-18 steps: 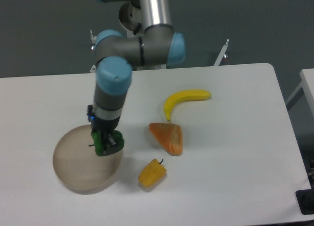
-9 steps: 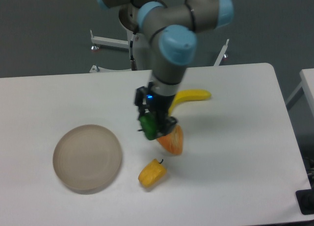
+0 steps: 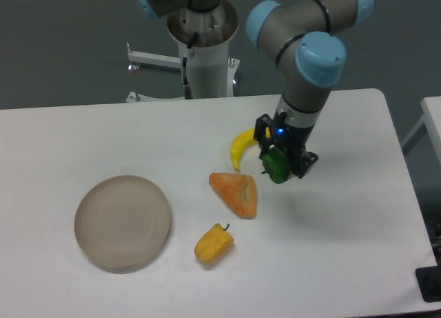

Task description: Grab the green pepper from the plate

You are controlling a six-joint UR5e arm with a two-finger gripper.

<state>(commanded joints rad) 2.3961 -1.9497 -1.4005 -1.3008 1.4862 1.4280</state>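
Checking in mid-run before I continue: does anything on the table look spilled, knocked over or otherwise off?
Nothing stands out. The green pepper is held in the gripper, away from the empty plate. Nothing looks spilled or damaged.

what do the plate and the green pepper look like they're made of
The plate looks like matte plastic or glazed ceramic: an even beige-grey with faint rings and no strong highlights, so either is possible. The green pepper, held in the gripper, looks like moulded plastic play food: a uniform glossy dark green. A real pepper can't be ruled out at this resolution.
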